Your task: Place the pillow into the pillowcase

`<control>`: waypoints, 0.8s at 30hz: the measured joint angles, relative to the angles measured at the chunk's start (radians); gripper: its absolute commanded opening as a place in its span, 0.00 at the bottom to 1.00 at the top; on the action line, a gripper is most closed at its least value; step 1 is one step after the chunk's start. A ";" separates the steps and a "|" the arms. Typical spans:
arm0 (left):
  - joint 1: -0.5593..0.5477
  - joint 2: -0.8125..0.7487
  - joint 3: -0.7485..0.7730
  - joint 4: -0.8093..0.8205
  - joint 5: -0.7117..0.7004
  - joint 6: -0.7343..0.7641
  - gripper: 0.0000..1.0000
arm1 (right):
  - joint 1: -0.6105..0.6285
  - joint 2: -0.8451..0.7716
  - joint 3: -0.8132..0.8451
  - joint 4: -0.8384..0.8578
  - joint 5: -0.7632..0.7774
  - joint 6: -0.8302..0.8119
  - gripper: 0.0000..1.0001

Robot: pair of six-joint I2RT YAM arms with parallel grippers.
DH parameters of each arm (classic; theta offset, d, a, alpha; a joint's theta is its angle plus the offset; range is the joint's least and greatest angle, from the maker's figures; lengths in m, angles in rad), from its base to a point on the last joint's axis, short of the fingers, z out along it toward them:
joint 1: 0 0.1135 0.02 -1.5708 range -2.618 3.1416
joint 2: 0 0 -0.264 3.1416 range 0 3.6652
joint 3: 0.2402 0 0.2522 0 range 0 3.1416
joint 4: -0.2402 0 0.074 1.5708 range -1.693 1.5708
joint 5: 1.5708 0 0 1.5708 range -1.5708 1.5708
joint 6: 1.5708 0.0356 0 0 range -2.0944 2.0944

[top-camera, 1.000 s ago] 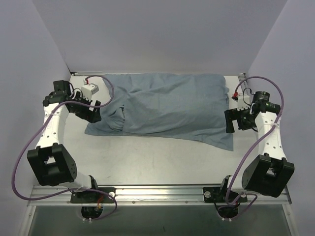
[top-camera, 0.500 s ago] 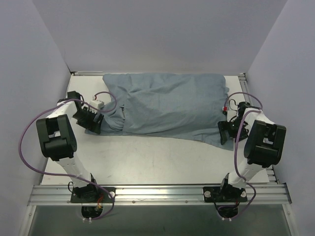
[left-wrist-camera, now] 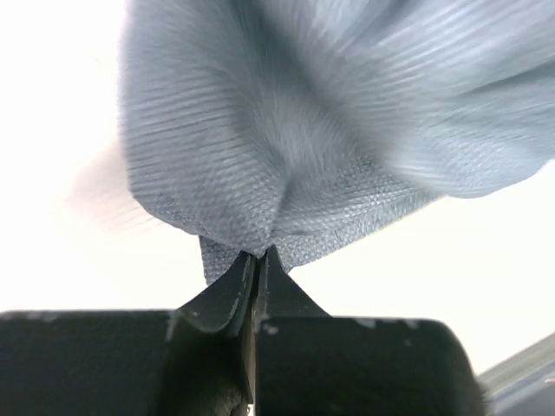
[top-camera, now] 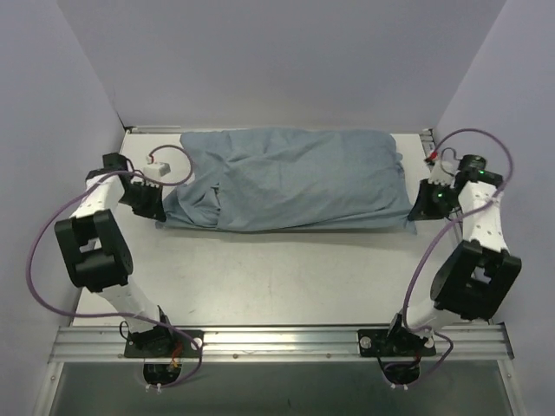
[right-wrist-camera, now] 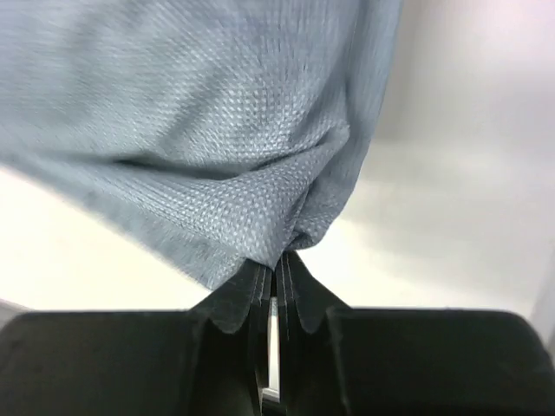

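On the left, close to the left wall (top-camera: 52, 104), the left gripper (left-wrist-camera: 257, 260) is pinched tight on the near-left corner of the pillowcase (top-camera: 295, 178). The blue-grey cloth lies plump across the far half of the white table (top-camera: 277, 277). On the right, the right gripper (right-wrist-camera: 276, 264) clamps the near-right corner, just beside the right wall (top-camera: 520, 104).

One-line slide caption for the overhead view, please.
The left gripper and right gripper each pinch a near corner of the bulging blue-grey pillowcase on the table.
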 measured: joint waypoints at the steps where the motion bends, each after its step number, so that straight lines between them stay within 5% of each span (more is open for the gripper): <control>1: 0.018 -0.034 0.032 -0.021 0.036 -0.026 0.00 | -0.038 -0.048 0.069 -0.017 -0.064 0.021 0.00; 5: 0.064 -0.169 0.274 -0.049 0.211 -0.174 0.00 | -0.119 -0.139 0.396 -0.059 -0.242 0.128 0.00; 13: 0.186 -0.356 0.600 0.290 0.441 -0.697 0.00 | -0.271 -0.063 1.121 -0.050 -0.439 0.494 0.00; 18: 0.234 -0.407 0.685 0.465 0.437 -0.904 0.00 | -0.319 -0.126 1.099 0.094 -0.420 0.614 0.00; 24: 0.153 -0.337 0.692 0.520 0.380 -0.919 0.00 | -0.163 -0.114 0.898 0.121 -0.296 0.570 0.00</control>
